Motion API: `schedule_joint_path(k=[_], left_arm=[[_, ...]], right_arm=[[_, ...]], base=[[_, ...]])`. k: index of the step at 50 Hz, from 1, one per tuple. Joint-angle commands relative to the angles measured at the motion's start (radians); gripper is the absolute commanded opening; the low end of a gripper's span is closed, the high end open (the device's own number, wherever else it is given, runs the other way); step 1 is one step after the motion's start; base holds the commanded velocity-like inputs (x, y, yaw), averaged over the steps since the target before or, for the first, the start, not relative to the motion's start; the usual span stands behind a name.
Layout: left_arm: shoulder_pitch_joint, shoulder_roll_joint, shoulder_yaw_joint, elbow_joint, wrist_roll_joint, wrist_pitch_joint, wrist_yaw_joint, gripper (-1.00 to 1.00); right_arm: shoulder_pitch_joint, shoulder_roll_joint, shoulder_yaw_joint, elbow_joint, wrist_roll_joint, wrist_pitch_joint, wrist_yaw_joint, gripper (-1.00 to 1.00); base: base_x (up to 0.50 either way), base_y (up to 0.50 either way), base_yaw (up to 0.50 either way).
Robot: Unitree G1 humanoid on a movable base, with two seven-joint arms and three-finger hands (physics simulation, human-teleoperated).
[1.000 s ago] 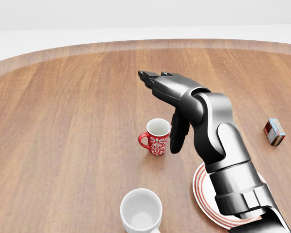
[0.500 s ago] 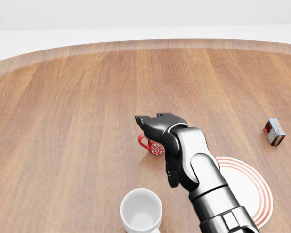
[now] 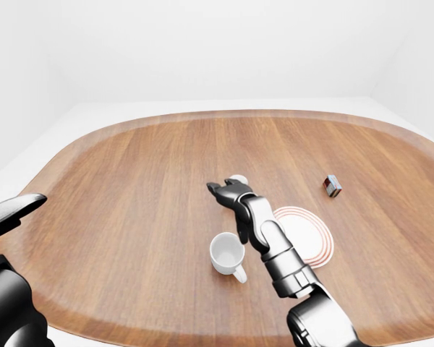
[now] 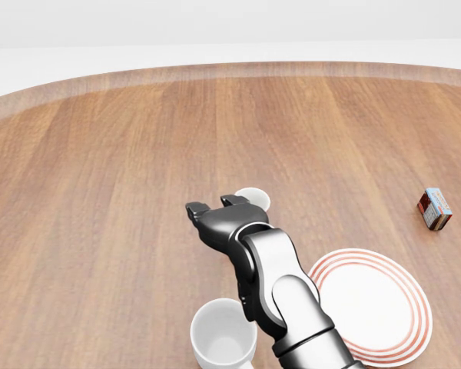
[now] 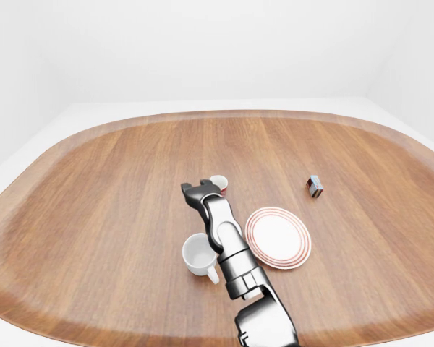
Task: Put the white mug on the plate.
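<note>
While the camera holds steady, the right hand has swung further toward the left of the head view since half a second ago, and a second ago it was raised high above the red mug. Now its fingers reach out flat and spread, gripping nothing, and the hand hides most of the red mug; only its white rim peeks out. That sweep has bared the plate, whole now, near the table's close edge. White mug sits upright beside the forearm, just left of the plate, not on it. A small box lies well apart toward the right edge. Left hand hangs at the table's left rim, in the left-eye view; its grip I cannot tell.
</note>
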Motion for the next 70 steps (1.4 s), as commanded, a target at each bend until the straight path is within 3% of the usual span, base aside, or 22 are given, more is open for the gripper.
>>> schedule_joint_path(k=[1,28,39,70], left_arm=[[-0.002,0.002,-0.002,0.002,0.0,0.0,0.002,1.0],[0.007,-0.011,-0.009,-0.001,0.009,0.0,-0.006,1.0],[0.006,-0.009,-0.004,-0.004,0.005,0.0,-0.007,1.0],[0.007,-0.013,-0.013,0.001,0.013,0.0,-0.008,1.0]], right_arm=[[0.004,0.02,0.006,0.043,-0.021,0.0,0.0,1.0],[0.059,0.058,0.044,0.17,-0.014,0.0,0.0,1.0],[0.096,0.083,0.066,0.123,-0.008,0.0,0.0,1.0],[0.02,0.091,0.054,0.348,0.052,0.0,0.0,1.0]], base=[[0.0,0.0,0.0],[0.0,0.0,0.0],[0.0,0.0,0.0],[0.0,0.0,0.0]])
